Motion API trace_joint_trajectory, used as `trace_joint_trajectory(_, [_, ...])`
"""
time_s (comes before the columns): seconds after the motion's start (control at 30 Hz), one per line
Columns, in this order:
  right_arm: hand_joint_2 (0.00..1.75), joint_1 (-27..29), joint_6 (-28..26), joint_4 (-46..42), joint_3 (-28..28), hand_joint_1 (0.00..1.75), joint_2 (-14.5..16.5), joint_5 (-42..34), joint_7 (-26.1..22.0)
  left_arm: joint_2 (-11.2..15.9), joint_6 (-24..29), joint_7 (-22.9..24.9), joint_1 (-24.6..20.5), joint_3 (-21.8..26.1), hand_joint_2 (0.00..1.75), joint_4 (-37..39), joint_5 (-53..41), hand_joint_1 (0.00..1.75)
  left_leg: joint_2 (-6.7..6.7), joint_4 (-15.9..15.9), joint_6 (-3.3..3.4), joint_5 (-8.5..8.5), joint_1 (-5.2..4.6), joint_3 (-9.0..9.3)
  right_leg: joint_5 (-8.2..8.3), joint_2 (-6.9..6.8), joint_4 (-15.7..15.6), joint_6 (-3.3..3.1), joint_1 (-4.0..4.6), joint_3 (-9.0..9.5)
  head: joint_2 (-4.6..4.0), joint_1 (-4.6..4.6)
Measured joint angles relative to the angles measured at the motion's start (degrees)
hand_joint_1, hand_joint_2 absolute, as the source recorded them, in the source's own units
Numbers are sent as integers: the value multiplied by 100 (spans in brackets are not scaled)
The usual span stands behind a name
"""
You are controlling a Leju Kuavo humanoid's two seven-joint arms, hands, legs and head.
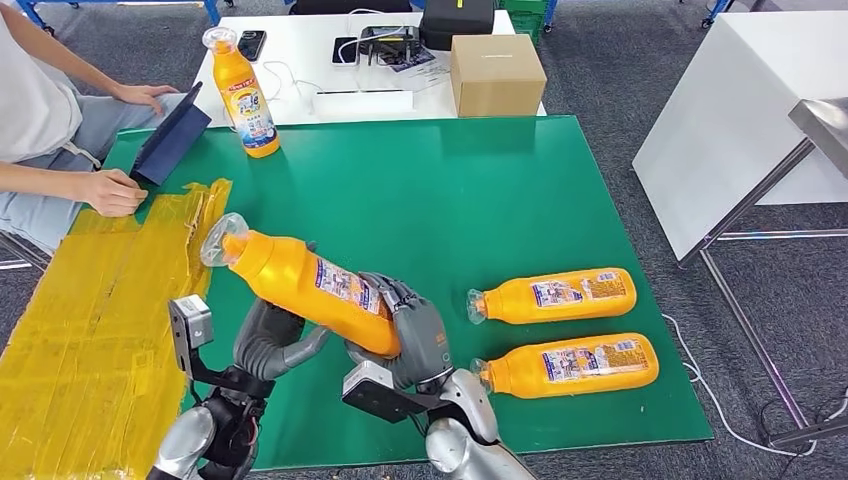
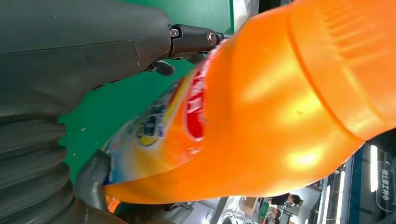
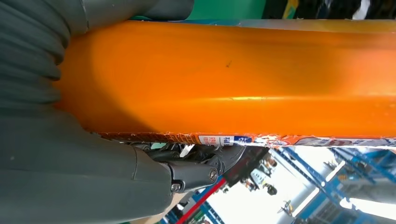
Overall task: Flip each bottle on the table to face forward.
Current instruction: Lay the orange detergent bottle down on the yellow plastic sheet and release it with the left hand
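An orange bottle (image 1: 300,280) with a clear cap is held tilted above the green table (image 1: 450,190), cap up and to the left. My left hand (image 1: 272,340) cups its middle from below, and my right hand (image 1: 415,335) grips its base end. Up close, the orange bottle (image 2: 280,116) lies between the left hand's (image 2: 70,70) thumb and fingers. Its side (image 3: 233,79) presses into the right hand (image 3: 70,177). Two more orange bottles (image 1: 555,297) (image 1: 570,363) lie on their sides at the right, caps pointing left. Another bottle (image 1: 245,95) stands upright at the back left.
A person sits at the left with a hand (image 1: 110,192) on the table beside a dark tablet (image 1: 170,135). Yellow tape (image 1: 100,340) covers the table's left part. A cardboard box (image 1: 497,72) and devices sit on the white table behind. Another white table (image 1: 740,110) stands at the right.
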Motion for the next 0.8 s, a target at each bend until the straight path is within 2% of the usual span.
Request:
trace_joint_trajectory(0.7, [175, -205, 164, 435, 244, 175, 46, 7, 58, 59, -43, -3, -22, 1, 175, 93, 131, 0, 1, 0, 0, 0, 0, -1, 0, 0, 0, 0, 0, -3, 0, 0])
trace_joint_trajectory(0.8, [175, -240, 251, 521, 359, 175, 70, 106, 106, 61, -48, -8, -29, 3, 175, 103, 177, 131, 1, 0, 0, 0, 0, -1, 0, 1, 0, 0, 0, -3, 0, 0])
